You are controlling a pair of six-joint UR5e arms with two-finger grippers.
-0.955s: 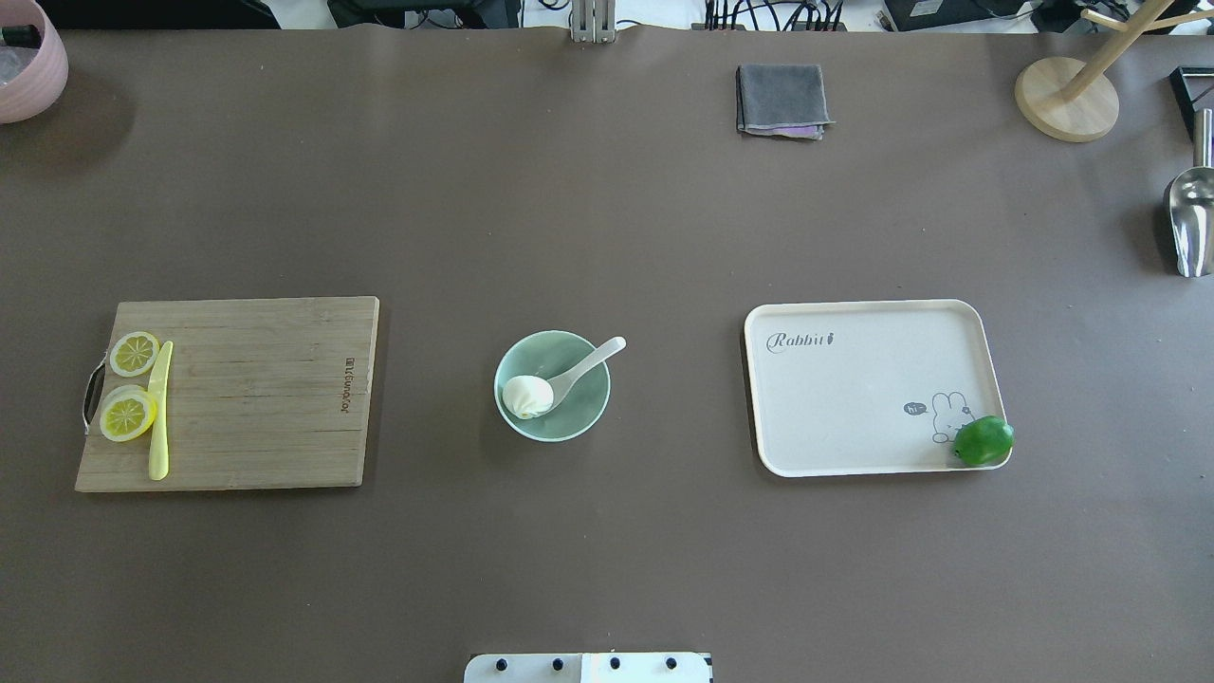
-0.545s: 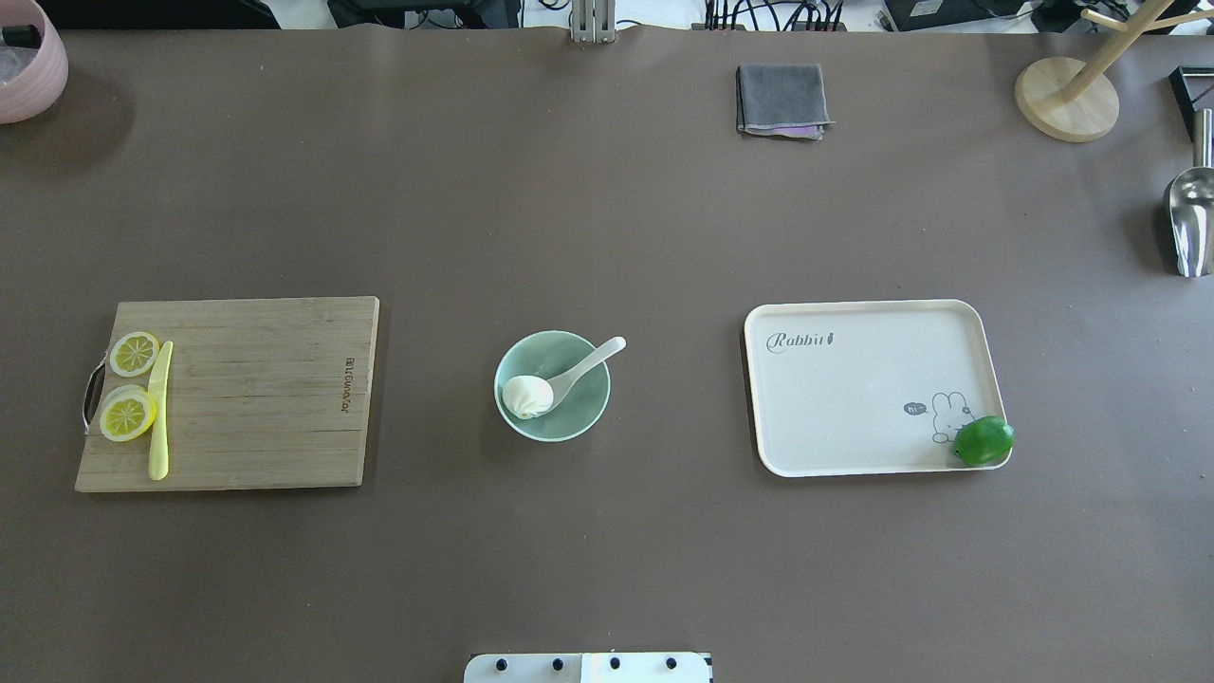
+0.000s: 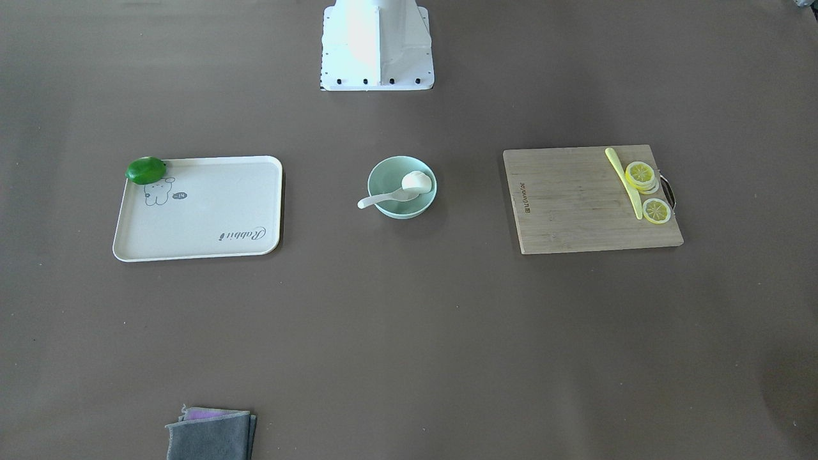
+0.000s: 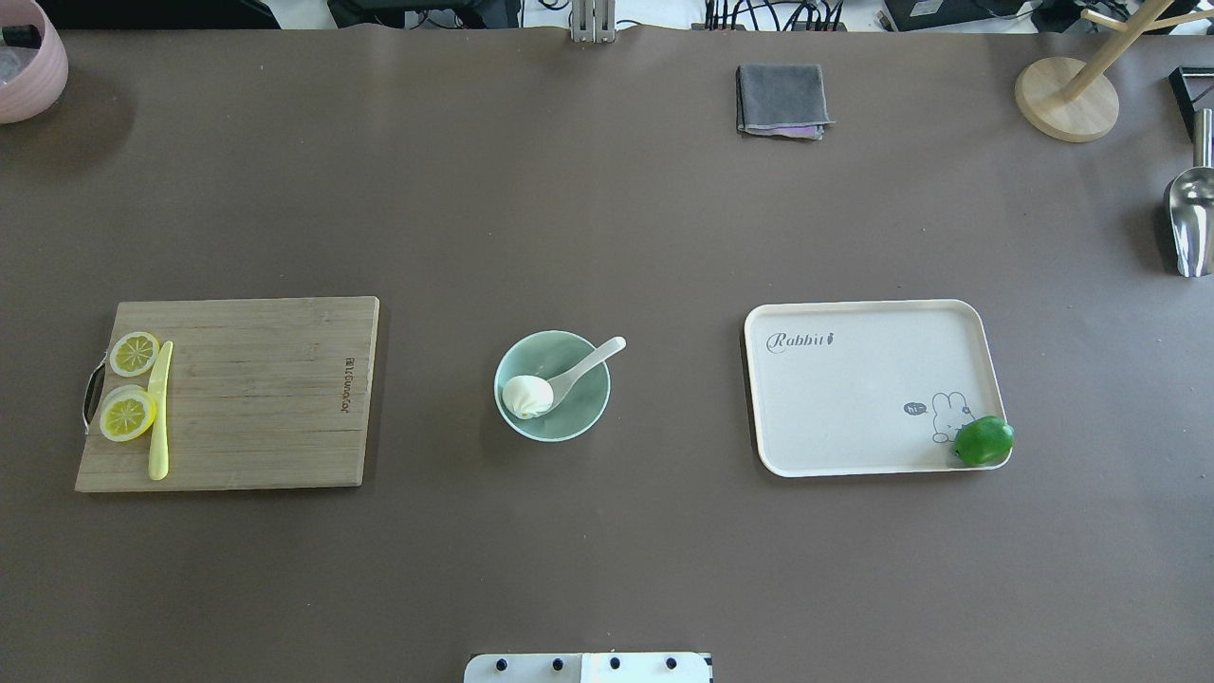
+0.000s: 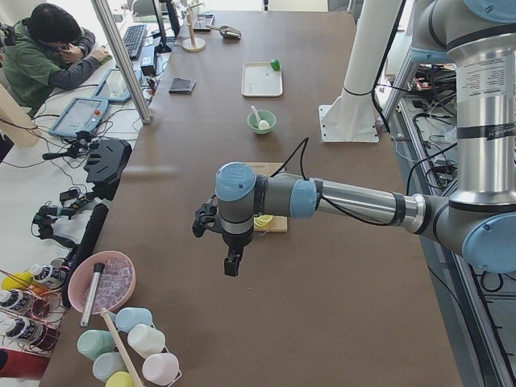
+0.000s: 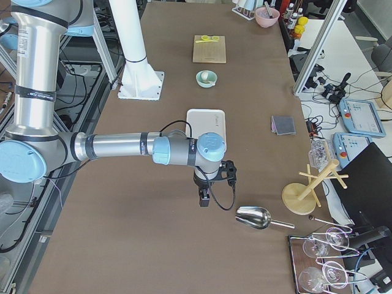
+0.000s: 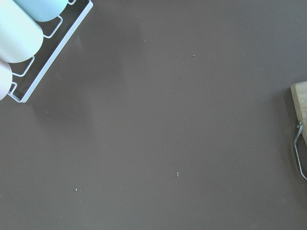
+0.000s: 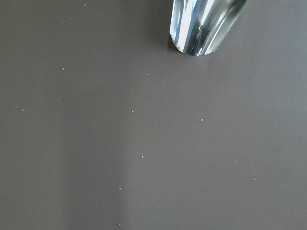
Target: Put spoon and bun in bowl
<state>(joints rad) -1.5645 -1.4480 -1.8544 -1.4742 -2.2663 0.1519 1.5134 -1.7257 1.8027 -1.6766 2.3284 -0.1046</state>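
The mint-green bowl (image 4: 584, 406) stands at the table's middle. The white bun (image 4: 527, 396) lies inside it on its left side. The white spoon (image 4: 593, 362) rests with its scoop in the bowl and its handle over the far right rim. Both show in the front view too: bun (image 3: 416, 181), spoon (image 3: 377, 200). The left gripper (image 5: 231, 262) hangs over bare table far left of the bowl. The right gripper (image 6: 205, 199) hangs far right, near a metal scoop. They show only in the side views, so I cannot tell if they are open.
A wooden cutting board (image 4: 256, 408) with lemon slices (image 4: 128, 415) and a yellow knife (image 4: 158, 417) lies left. A cream tray (image 4: 854, 398) with a green lime (image 4: 984, 441) lies right. A grey cloth (image 4: 781, 100), a wooden stand (image 4: 1066, 98) and a metal scoop (image 4: 1190, 218) sit further back.
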